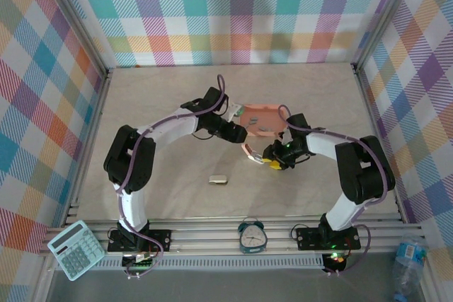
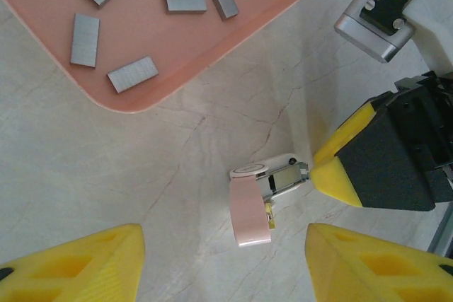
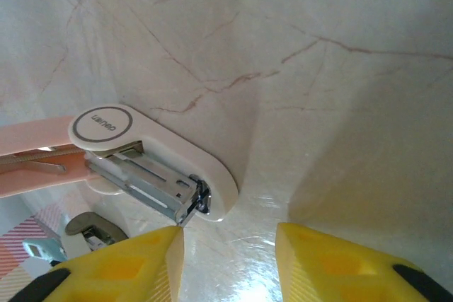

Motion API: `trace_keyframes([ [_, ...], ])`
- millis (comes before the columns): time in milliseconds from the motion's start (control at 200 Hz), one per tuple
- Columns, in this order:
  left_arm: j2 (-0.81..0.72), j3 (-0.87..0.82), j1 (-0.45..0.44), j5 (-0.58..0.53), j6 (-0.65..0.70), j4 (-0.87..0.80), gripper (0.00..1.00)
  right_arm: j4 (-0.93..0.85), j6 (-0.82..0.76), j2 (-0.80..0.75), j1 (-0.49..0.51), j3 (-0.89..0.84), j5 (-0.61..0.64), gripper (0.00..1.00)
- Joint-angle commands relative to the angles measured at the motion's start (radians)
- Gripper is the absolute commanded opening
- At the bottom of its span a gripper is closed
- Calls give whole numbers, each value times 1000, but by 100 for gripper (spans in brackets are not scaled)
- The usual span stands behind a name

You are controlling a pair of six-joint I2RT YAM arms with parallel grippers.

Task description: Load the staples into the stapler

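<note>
Plainly the loading is not yet done. The staples point(image 2: 132, 74) lie loose in the pink tray point(image 2: 283, 12), and the stapler point(image 2: 253, 206) lies on the table point(image 2: 106, 175) just on the near side of that tray. Its pink lid point(image 2: 249, 217) is swung open and its metal channel point(image 3: 145, 178) is exposed.

Our right gripper point(image 3: 226, 235) stands with its jaws apart and nothing between them, one yellow fingertip right at the front end of the channel. Our left gripper point(image 2: 225, 263) hovers above the stapler, also spread and empty.

We judge the first risk to be the stapler itself. It lies free on smooth stone, so a push from that right fingertip could slide or turn it, or drop the lid shut.

The second risk is the pick. The strips are thin and lie flat on the tray floor, so broad pads may skate over one, nudge it against its neighbours, or snap it.

The third is the fit. The channel is narrow, and a strip held askew would jam on its edge or fall beside it.

Finally, both arms work very close together here, so a reach toward the tray could knock the other wrist.
</note>
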Motion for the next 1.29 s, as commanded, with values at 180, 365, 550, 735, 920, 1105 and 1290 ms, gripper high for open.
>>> trace_keyframes([
  [180,64,14,-29,15,-111,-49,62,50,-21,44,3,19,-17,38],
  [365,90,50,-58,35,-137,-64,62,45,-26,60,3,22,-7,38],
  [550,80,67,-89,75,-161,-36,61,53,-24,76,3,15,0,38],
  [735,76,73,-129,130,-210,31,61,70,-22,97,2,16,-4,38],
  [920,78,83,-171,150,-224,56,61,82,-25,88,2,13,-8,38],
  [1105,28,67,-140,45,-232,63,61,70,-24,-10,3,-7,-2,39],
  [1290,-3,17,-94,-20,-257,75,59,-7,-35,-95,-3,-18,20,40],
])
